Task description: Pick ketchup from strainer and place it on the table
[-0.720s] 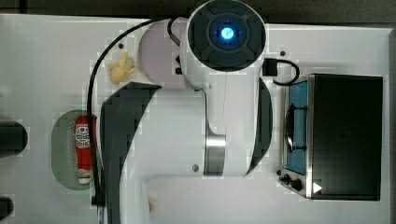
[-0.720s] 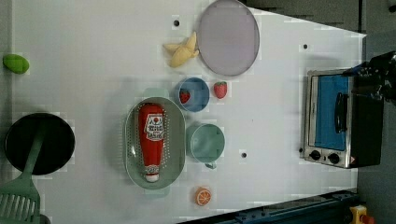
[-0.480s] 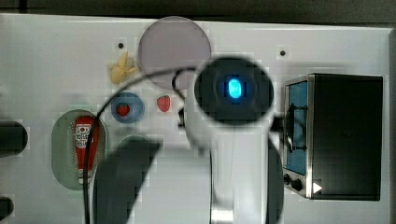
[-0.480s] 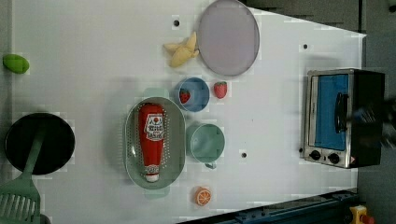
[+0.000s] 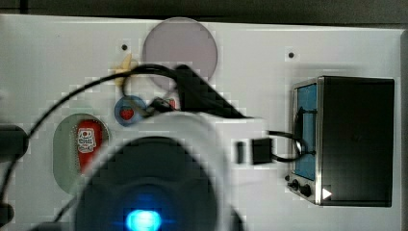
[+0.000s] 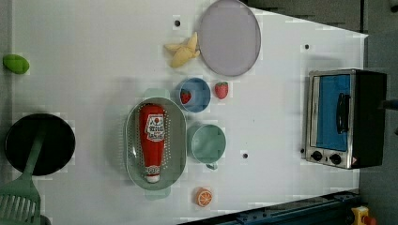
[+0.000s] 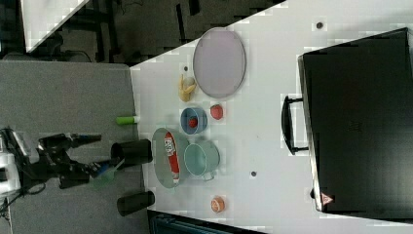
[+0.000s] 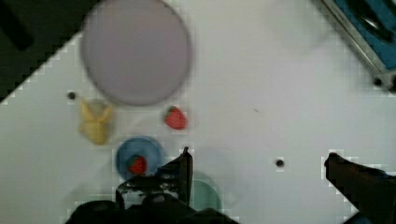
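Observation:
The ketchup (image 6: 153, 140), a red bottle with a white-and-red label, lies lengthwise inside the pale green strainer (image 6: 133, 140) on the white table (image 6: 94, 70). It also appears in the top view as ketchup (image 5: 89, 144) in the strainer (image 5: 65, 149), and in the right view as ketchup (image 7: 170, 153). My gripper (image 8: 257, 156) is open, its dark fingers (image 8: 184, 168) spread wide, high over bare table beside the green cup (image 8: 205, 196). Nothing is between the fingers. The arm's white body covers the lower part of the top view.
A green cup (image 6: 208, 144) touches the strainer's side. A blue cup (image 6: 195, 93) holds a strawberry, another strawberry (image 6: 221, 90) beside it. A lilac plate (image 6: 230, 37), banana (image 6: 184, 50), orange slice (image 6: 204, 197), toaster oven (image 6: 345, 117), black pan (image 6: 40, 143) and spatula (image 6: 21, 197) surround them.
In the top view the arm has swung down and come closer to the camera, uncovering the plate and blue cup. The ketchup and strainer have not moved.

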Robot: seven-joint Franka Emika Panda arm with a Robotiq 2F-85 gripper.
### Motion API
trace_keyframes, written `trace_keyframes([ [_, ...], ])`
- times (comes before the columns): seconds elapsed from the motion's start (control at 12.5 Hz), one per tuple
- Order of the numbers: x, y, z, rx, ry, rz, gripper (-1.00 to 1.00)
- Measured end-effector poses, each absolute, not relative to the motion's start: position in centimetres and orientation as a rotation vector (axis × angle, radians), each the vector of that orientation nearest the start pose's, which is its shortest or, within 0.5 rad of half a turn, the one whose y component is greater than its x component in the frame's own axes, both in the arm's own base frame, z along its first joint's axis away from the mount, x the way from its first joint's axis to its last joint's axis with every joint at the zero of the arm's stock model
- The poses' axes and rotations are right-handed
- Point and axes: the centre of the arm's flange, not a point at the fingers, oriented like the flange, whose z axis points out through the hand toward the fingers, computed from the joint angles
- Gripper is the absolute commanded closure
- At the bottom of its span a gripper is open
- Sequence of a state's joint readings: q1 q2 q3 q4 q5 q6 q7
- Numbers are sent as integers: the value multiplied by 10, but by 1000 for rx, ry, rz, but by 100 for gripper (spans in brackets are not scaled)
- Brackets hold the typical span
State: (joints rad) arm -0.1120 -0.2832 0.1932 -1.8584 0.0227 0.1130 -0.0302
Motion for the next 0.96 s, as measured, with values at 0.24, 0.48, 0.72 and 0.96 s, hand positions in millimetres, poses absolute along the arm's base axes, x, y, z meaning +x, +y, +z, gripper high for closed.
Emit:
trace_keyframes([
  [0.24,492,140,599,-3033,801,-151,-100],
  [0.48,482,242,538,-3105,504,-35,-100],
  [0.72,454,317,492,-3133,262,91,-100],
  [0.96,429,365,458,-3131,97,179,-100],
])
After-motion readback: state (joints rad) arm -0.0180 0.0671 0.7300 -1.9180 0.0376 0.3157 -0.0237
